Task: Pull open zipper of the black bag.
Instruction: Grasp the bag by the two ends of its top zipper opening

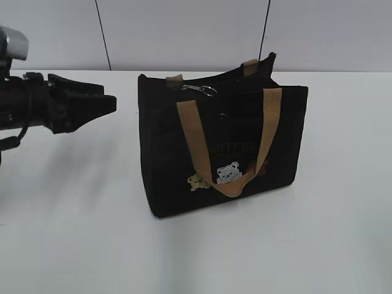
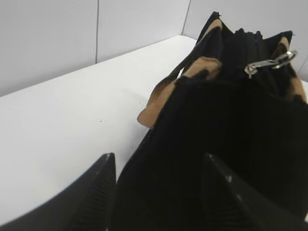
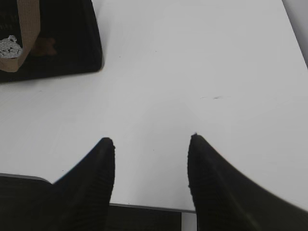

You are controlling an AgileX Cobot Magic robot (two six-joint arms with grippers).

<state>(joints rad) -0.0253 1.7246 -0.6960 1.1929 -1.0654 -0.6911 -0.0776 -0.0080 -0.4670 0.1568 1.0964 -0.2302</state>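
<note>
We see the black bag point(image 1: 177, 153) standing upright on the table point(image 1: 73, 233), a small boxy fabric tote; one tan webbing handle point(image 1: 229, 147) droops down its front face over faint lettering and small white and tan bear patches point(image 1: 228, 173); the zipper point(image 2: 243, 48) runs along its top edge, its silver metal pull point(image 1: 199, 89) with a ring lying flat on top.

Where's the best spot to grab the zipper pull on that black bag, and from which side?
Probably the silver ring at the zipper pull's free end, approached from above: it lies flat on the black bag's top edge, clear of the tan handles.
</note>
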